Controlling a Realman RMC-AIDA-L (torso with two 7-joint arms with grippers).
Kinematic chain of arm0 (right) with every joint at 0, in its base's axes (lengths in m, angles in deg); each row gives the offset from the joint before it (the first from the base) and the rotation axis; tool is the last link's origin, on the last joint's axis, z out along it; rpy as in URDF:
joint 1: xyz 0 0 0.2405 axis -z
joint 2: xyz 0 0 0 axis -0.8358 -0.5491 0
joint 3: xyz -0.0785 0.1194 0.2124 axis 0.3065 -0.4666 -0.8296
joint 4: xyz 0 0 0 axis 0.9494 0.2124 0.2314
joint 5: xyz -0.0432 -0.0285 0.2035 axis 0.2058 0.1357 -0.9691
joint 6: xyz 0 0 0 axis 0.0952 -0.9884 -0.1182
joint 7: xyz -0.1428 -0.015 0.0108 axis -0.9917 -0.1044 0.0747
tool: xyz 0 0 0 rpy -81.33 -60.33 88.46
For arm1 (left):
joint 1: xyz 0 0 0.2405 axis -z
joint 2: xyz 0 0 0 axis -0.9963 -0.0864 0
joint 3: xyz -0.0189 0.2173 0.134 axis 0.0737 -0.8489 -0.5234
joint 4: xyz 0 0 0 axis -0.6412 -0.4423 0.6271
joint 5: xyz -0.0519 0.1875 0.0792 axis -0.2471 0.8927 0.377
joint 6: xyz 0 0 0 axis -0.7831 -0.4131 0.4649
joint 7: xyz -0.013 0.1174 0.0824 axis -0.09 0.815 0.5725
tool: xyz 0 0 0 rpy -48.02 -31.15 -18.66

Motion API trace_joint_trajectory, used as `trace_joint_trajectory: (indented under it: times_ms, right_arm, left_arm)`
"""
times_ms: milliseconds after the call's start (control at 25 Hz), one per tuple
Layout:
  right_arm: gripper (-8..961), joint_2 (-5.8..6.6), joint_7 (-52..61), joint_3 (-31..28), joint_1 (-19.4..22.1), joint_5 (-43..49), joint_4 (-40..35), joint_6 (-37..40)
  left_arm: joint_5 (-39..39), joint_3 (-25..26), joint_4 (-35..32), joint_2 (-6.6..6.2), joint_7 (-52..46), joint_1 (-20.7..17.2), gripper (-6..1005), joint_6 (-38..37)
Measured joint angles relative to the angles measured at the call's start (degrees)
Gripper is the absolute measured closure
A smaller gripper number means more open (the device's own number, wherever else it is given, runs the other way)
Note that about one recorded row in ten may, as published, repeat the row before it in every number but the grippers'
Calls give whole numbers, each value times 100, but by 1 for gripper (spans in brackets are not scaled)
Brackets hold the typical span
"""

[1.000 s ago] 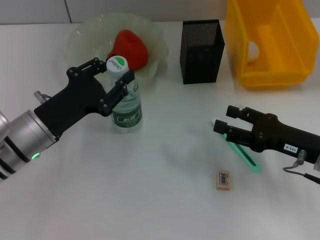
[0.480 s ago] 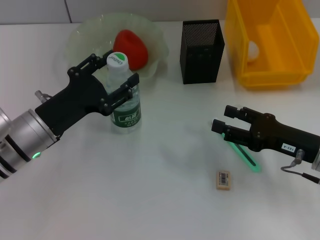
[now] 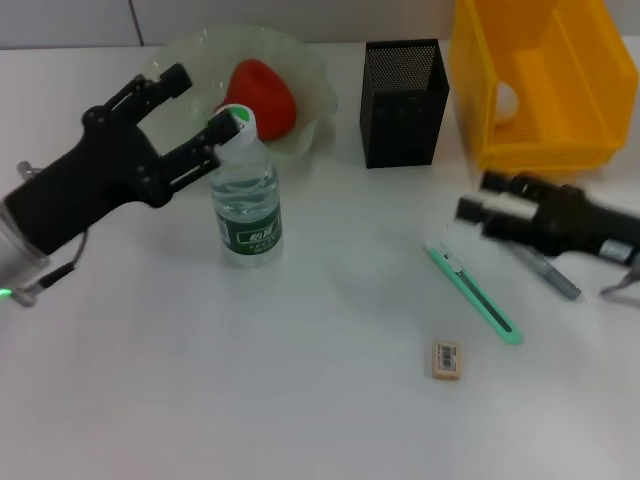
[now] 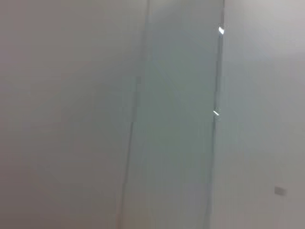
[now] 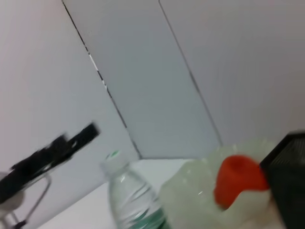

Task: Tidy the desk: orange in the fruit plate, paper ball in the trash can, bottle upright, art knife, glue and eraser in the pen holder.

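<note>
The bottle (image 3: 247, 195) stands upright on the table with its white-green cap on; it also shows in the right wrist view (image 5: 131, 200). My left gripper (image 3: 205, 100) is open, up and to the left of the cap, apart from it. The orange (image 3: 262, 92) lies in the pale fruit plate (image 3: 310, 70). The green art knife (image 3: 476, 296) and the eraser (image 3: 447, 360) lie on the table. A grey stick (image 3: 548, 272), likely the glue, lies to their right. My right gripper (image 3: 482, 197) hovers open above it, holding nothing. The paper ball (image 3: 507, 98) sits in the yellow trash can (image 3: 560, 120).
The black mesh pen holder (image 3: 403, 100) stands between the plate and the yellow bin. The left wrist view shows only blank wall. In the right wrist view the orange (image 5: 238, 179), the plate (image 5: 190, 195) and my left gripper (image 5: 52, 152) appear.
My left gripper let go of the bottle and drew back up and to the left. My right gripper pulled away from the art knife to the right, uncovering the grey stick.
</note>
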Motion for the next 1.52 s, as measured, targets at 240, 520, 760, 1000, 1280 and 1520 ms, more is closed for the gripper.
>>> trace_joint_trajectory:
  times_ms: [240,520,760,1000,1280,1520]
  right_arm:
    - [183,304,2031,354,-193,1065,-2108,342]
    - [184,299,4443,1195,-710,2815,-4582,1440]
    - [184,-28,6155,2687,-1012,4164,-6146,1596]
    - [184,-88,7362,4021,-1260,4813,-5930,1100]
    - [184,-111,7735,4714,-1347,4809,-4900,-236]
    - [184,-114,7773,4963,-1576,4604,-3962,-999]
  left_arm:
    - [2185,73,-1138,-692,-1988,-282,214,-316]
    - [2871,116,-1400,-739,-2463,-500,215,-482]
    - [2972,118,-1377,-689,-2478,-547,216,-363]
    - [3218,58,-1380,-611,-2626,-523,216,-207]
    - [3538,104,-1403,-591,-2765,-449,216,-150]
    - [3544,88,-1394,-572,-2767,-438,216,-53]
